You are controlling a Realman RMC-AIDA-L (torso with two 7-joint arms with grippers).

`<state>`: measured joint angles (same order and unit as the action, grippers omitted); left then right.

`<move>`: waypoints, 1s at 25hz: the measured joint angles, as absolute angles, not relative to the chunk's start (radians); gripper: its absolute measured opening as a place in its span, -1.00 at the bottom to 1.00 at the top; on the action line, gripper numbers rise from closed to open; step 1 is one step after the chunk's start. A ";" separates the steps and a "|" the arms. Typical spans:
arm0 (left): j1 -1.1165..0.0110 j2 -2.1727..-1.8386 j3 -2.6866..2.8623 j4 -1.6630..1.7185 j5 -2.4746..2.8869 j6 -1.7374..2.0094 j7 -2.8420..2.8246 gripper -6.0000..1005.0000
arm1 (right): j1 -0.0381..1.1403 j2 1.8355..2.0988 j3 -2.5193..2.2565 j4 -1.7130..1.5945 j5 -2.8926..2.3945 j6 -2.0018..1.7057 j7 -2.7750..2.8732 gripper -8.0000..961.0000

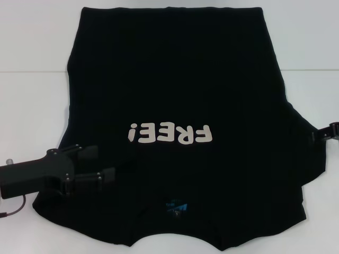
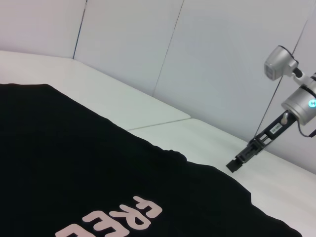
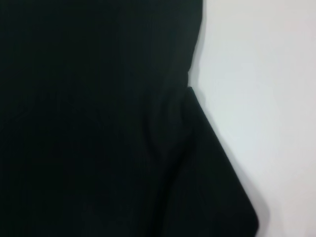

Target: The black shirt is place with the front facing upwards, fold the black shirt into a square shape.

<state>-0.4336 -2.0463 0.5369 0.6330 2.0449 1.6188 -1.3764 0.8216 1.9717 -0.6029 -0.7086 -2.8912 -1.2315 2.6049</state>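
White table (image 1: 32, 106) with a seam line across it, pale wall panels (image 2: 222, 59) behind. The black shirt (image 1: 180, 90) lies flat, front up, filling most of the head view from top centre down to the bottom edge. Cream "FREE!" lettering (image 1: 170, 133) sits centre frame and reads upside down from the head camera; the blue neck label (image 1: 176, 206) is low centre, so the collar is toward the robot. One sleeve spreads toward the right edge, the other toward lower left. Left gripper (image 1: 106, 164) is lower left in the head view, over the shirt's sleeve area, fingers spread with a clear gap, nothing between them. Right gripper (image 1: 319, 134) is at the right edge, right at the sleeve's tip; can't tell how its fingers stand. Right wrist view shows only black cloth and table.
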 joint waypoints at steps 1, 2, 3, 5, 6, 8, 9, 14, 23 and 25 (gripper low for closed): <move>-0.433 -2.046 0.537 0.632 2.045 1.617 -1.376 0.80 | 0.826 1.973 -0.603 -0.694 -2.891 -1.216 2.605 0.92; -0.433 -2.046 0.537 0.631 2.045 1.616 -1.376 0.80 | 0.831 1.974 -0.603 -0.679 -2.891 -1.200 2.604 0.92; -0.433 -2.046 0.537 0.631 2.045 1.614 -1.376 0.80 | 0.834 1.976 -0.604 -0.666 -2.891 -1.188 2.604 0.92; -0.432 -2.046 0.537 0.631 2.045 1.613 -1.375 0.80 | 0.841 1.978 -0.604 -0.641 -2.891 -1.165 2.602 0.92; -0.432 -2.046 0.537 0.630 2.045 1.613 -1.375 0.80 | 0.844 1.979 -0.604 -0.630 -2.892 -1.156 2.602 0.92; -0.431 -2.046 0.536 0.630 2.045 1.614 -1.375 0.80 | 0.848 1.981 -0.605 -0.622 -2.892 -1.149 2.602 0.92; -0.430 -2.046 0.536 0.630 2.045 1.614 -1.375 0.80 | 0.849 1.982 -0.605 -0.618 -2.892 -1.148 2.602 0.92; -0.430 -2.046 0.535 0.630 2.045 1.611 -1.375 0.80 | 0.853 1.983 -0.605 -0.608 -2.892 -1.147 2.602 0.92; -0.435 -2.046 0.532 0.630 2.044 1.605 -1.374 0.80 | 0.854 1.983 -0.606 -0.607 -2.868 -1.160 2.599 0.86; -0.436 -2.047 0.532 0.630 2.044 1.605 -1.374 0.80 | 0.854 1.982 -0.606 -0.607 -2.859 -1.163 2.598 0.81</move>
<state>-0.4362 -2.0472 0.5324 0.6305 2.0440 1.6051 -1.3744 0.8544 1.9823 -0.6058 -0.6074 -2.8587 -1.1634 2.5979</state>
